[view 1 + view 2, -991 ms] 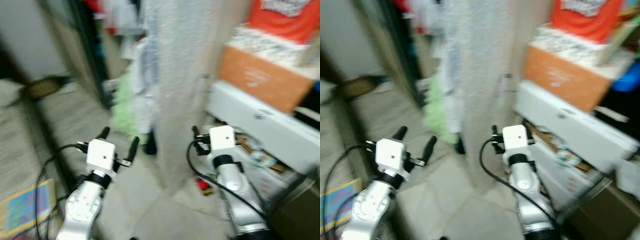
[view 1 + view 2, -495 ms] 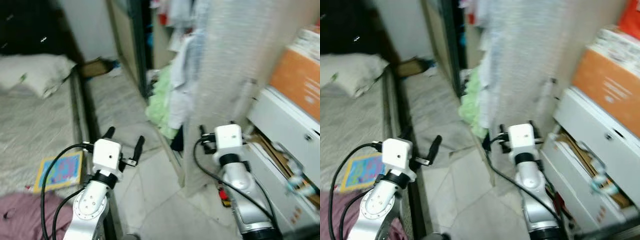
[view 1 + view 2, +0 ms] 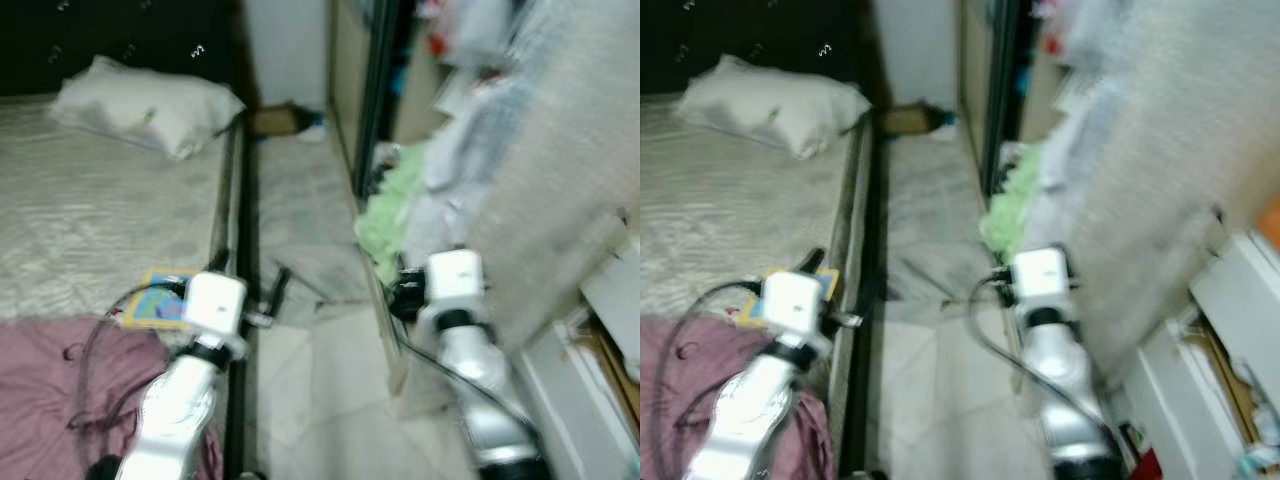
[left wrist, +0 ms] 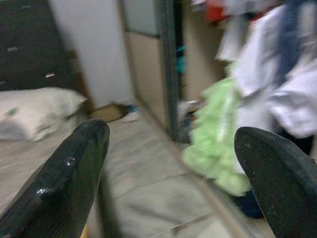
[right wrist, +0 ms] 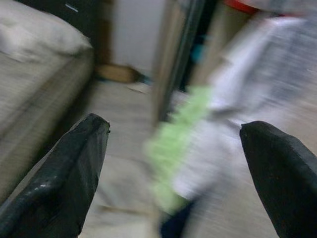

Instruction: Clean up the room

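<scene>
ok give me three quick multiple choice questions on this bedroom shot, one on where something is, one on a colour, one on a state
1. Where does the white pillow lie?
A. on the floor
B. at the far end of the bed
C. in the open drawer

2. What colour is the crumpled cloth on the near part of the bed?
A. dusty pink
B. bright blue
C. black

3. How do the left gripper and the right gripper stand?
A. both shut on clothes
B. one shut, one open
C. both open and empty

Answers:
1 B, it rests on the bed by the dark headboard.
2 A, the left eye view shows it pink.
3 C, the wrist views show each pair of fingers wide apart, nothing between.
</scene>
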### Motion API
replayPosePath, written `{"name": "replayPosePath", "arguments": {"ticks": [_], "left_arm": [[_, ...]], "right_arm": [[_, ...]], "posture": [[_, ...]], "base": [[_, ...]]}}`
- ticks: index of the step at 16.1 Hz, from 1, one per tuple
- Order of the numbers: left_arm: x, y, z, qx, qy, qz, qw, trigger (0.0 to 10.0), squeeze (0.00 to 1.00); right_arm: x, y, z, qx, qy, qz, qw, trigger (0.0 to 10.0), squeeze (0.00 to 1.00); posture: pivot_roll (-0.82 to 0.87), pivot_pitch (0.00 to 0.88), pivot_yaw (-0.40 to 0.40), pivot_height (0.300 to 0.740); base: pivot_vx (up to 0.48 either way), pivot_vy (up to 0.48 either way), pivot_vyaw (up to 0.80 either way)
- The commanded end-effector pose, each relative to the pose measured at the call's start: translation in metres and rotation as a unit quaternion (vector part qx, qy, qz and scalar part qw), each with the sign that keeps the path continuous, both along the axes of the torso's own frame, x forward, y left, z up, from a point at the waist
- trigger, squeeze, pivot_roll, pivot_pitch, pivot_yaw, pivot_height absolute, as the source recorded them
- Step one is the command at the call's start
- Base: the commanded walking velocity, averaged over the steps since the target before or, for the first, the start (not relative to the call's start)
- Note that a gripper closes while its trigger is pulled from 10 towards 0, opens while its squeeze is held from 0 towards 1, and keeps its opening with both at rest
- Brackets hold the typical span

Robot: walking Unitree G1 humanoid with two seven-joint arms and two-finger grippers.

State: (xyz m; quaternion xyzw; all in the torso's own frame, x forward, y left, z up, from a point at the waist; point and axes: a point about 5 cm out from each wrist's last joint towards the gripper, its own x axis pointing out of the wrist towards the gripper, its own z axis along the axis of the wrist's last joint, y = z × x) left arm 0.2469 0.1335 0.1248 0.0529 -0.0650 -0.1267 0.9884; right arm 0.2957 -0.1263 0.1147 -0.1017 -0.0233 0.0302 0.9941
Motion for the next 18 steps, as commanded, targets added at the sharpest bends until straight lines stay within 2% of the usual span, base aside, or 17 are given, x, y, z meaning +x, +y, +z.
{"name": "replayPosePath", "arguments": {"ticks": [1, 18], "left_arm": [[-0.0006, -0.0043, 0.0012, -0.003, -0.001, -0.007, 1.0, 10.0, 0.0], [0.0003, -0.0067, 0.002, 0.0, -0.003, -0.014, 1.0, 10.0, 0.0]], "right_arm": [[-0.0007, -0.0065, -0.0009, -0.009, 0.003, -0.007, 1.0, 10.0, 0.0], [0.0022, -0.0028, -0.0004, -0.002, 0.003, 0.003, 1.0, 10.0, 0.0]], "posture": [[-0.02, 0.111, -0.026, 0.74], [-0.01, 0.12, -0.026, 0.74]], "base": [[0.0, 0.0, 0.8], [0.0, 0.0, 0.8]]}}
